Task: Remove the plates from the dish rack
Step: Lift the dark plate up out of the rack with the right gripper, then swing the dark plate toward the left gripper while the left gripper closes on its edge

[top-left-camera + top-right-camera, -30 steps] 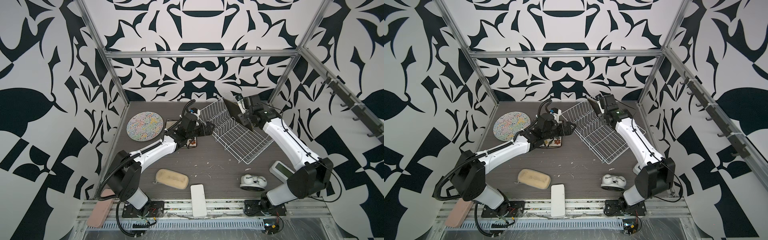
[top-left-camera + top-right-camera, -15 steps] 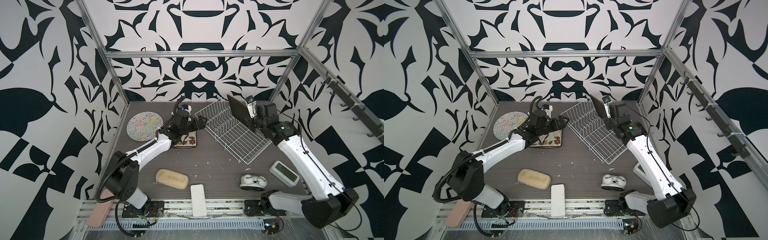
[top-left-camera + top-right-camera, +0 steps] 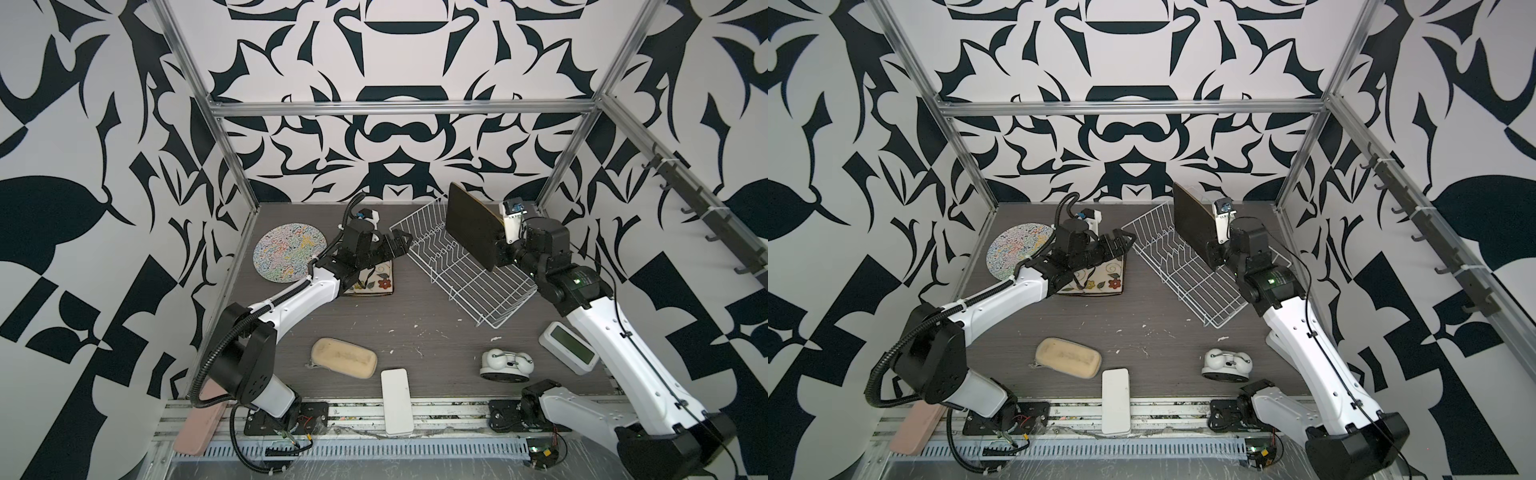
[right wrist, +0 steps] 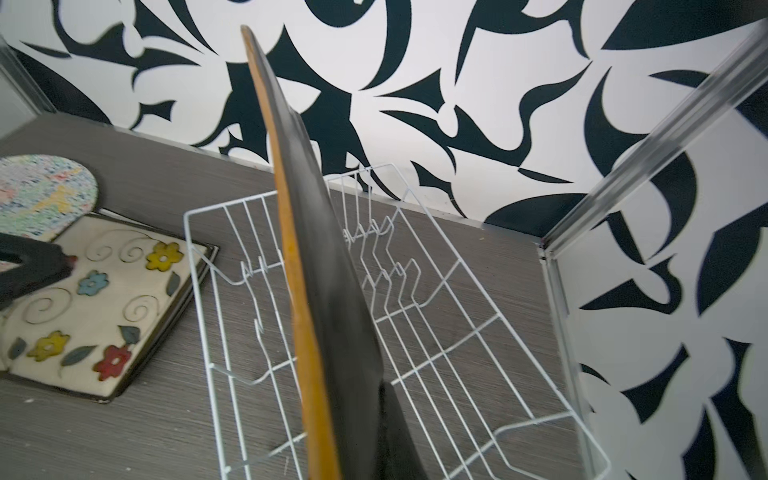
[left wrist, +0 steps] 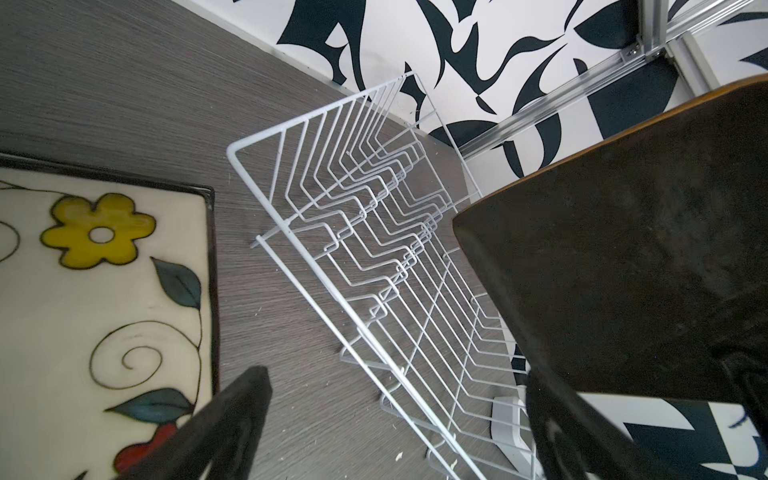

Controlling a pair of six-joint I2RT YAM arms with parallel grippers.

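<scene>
1. Right gripper [image 3: 500,254] clenched on the lower edge of a dark square plate [image 3: 471,226], held upright over the white wire dish rack [image 3: 469,286] near the back right corner of the worktop [image 3: 415,316].
2. Only the right wrist view shows that plate edge-on, its rim amber.
3. Left gripper [image 3: 398,246], jaws spread wide and released, hovers at the rack-side edge of the flowered square plate [image 3: 376,283]; the round squiggle plate [image 3: 286,251] lies flat by the back left corner.

Bright, even, diffuse light fills the cell, and shadows on the worktop [image 3: 415,299] are faint and soft-edged. Both top views are sharp. In the left wrist view the left fingers [image 5: 216,432] are blurred, while the dish rack [image 5: 376,266] beyond them is crisp. In the right wrist view the dark plate [image 4: 328,291] goes soft near the right fingers [image 4: 399,434], and the wall [image 4: 623,124] smears towards the picture's edges.
</scene>
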